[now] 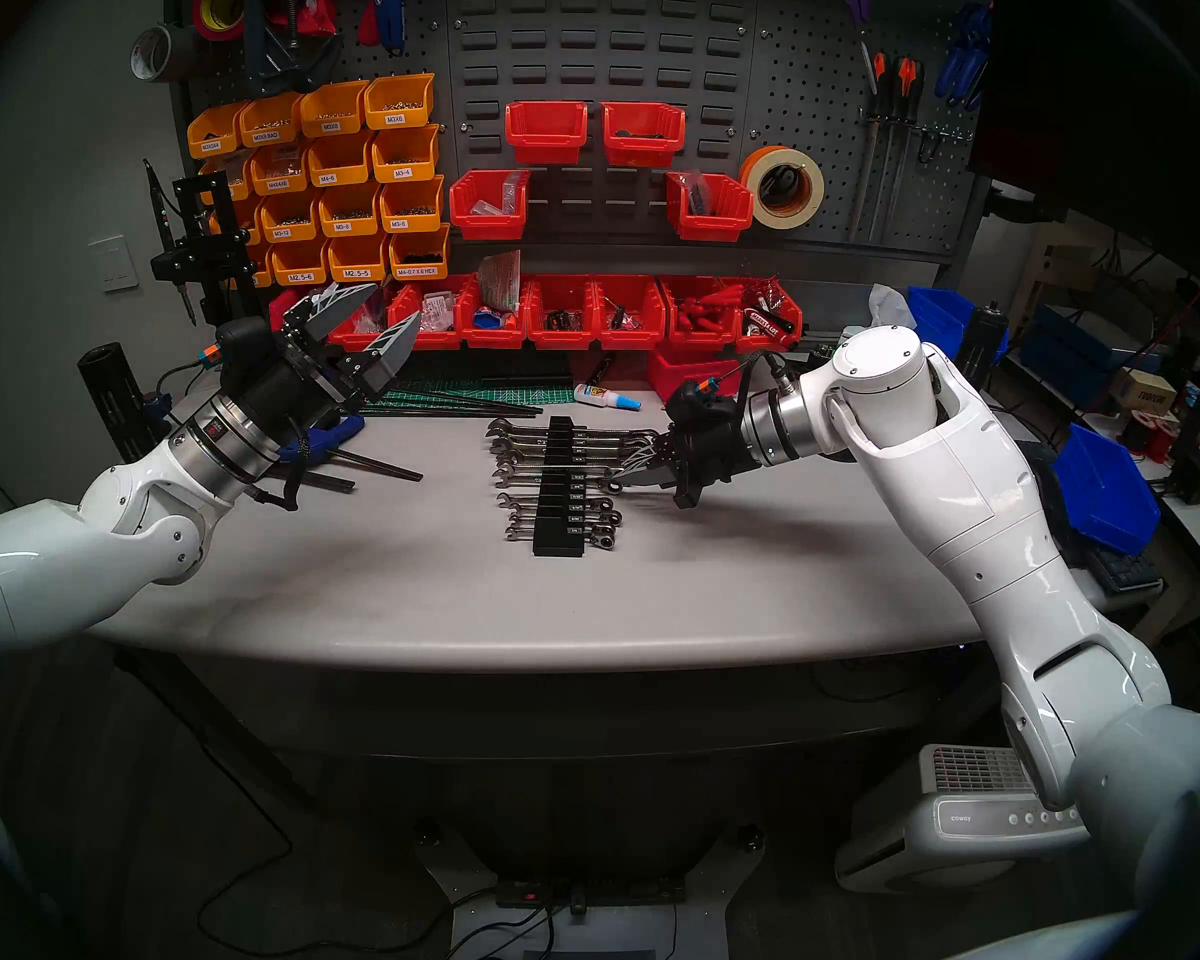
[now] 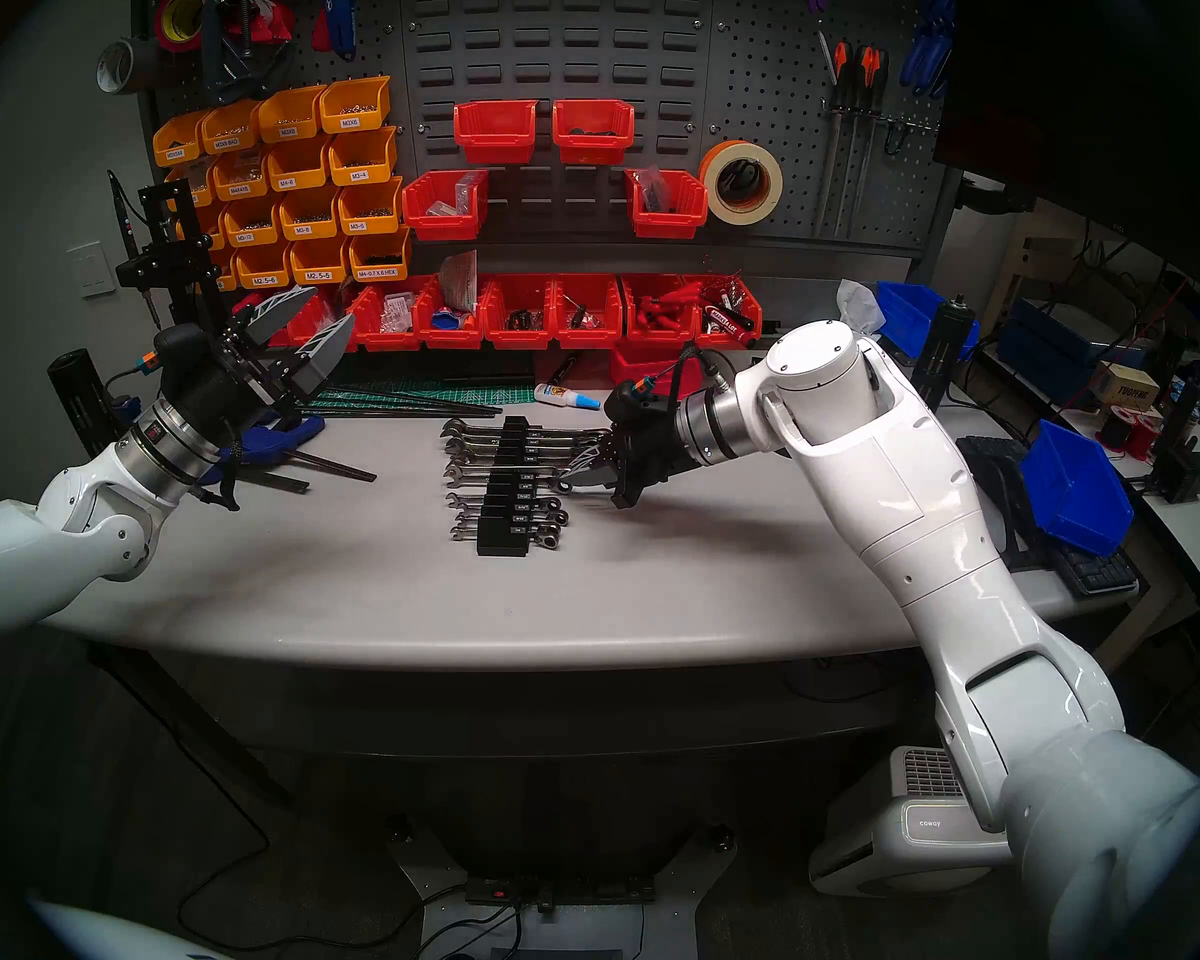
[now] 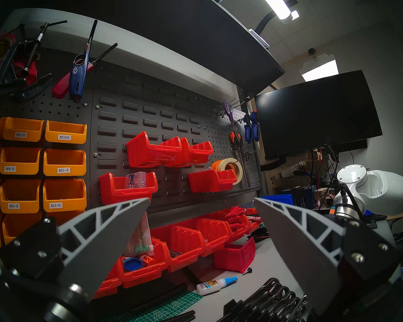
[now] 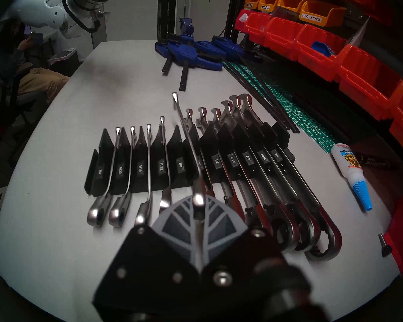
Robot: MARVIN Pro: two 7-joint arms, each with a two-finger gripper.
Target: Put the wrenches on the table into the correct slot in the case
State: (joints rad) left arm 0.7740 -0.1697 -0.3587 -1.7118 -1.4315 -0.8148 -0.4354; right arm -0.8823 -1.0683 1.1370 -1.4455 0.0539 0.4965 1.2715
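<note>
Wrench (image 4: 188, 138) in hand is a slim chrome bar, pinched near its ring end by the right gripper (image 4: 199, 211), whose two grey ribbed fingers are pressed together on it. It is held on edge and reaches across the case (image 4: 179, 172), with its open jaw sticking out past the far side, above the gap between the labels 3/8 and 1/2. I judge it is held this way because the slots are narrow and take a wrench only on its thin edge. Whether the bar already sits in the slot or is a little above it, I cannot tell.

This black plastic rack has slanted fins, steps up in height, and carries small white size labels. It lies in the middle of the matte light-grey table (image 1: 375, 591). Other polished wrenches already stand in it, the long ones at the far end near the green cutting mat (image 4: 307, 119), the short ones at the near end.

Left gripper (image 1: 369, 332) is raised over the left side of the table, well apart from the rack, fingers spread wide and holding nothing.
</note>
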